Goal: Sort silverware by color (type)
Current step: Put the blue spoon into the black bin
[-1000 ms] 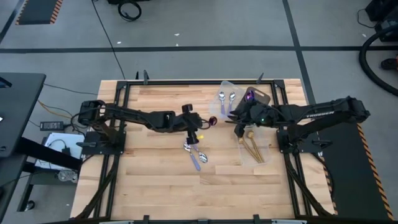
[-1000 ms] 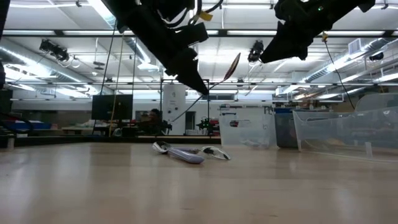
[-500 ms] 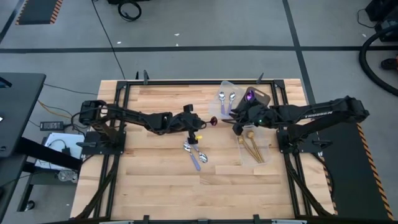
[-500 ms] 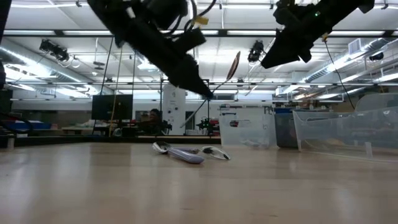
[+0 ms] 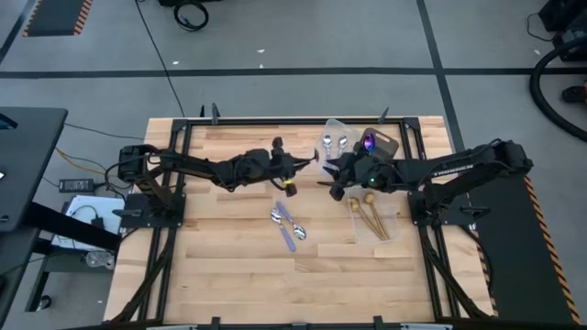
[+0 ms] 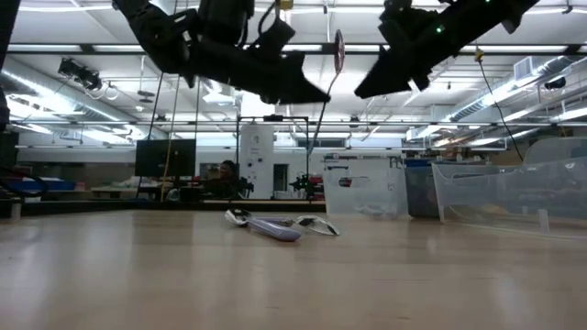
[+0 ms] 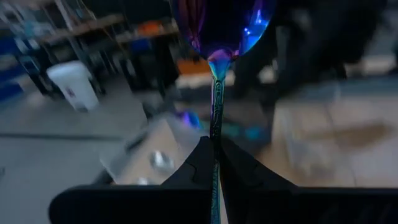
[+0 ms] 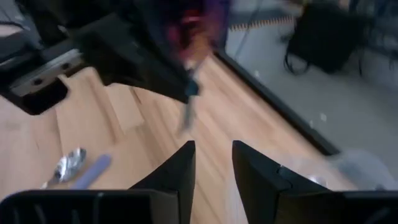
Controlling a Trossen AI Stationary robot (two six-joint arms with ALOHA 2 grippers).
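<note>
Left claw (image 7: 214, 149) pinches the handle of an iridescent purple-blue metal spoon (image 7: 219, 37), held high above the wooden worktop (image 5: 229, 275); right claw (image 8: 212, 163) waits just beside, fingers parted, empty.

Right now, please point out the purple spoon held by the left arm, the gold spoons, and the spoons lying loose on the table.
purple spoon (image 7: 219, 25): left wrist view, on its bowl.
gold spoons (image 5: 371, 218): high view, on the handles.
loose spoons (image 5: 288, 227): high view, middle of the small pile.
</note>
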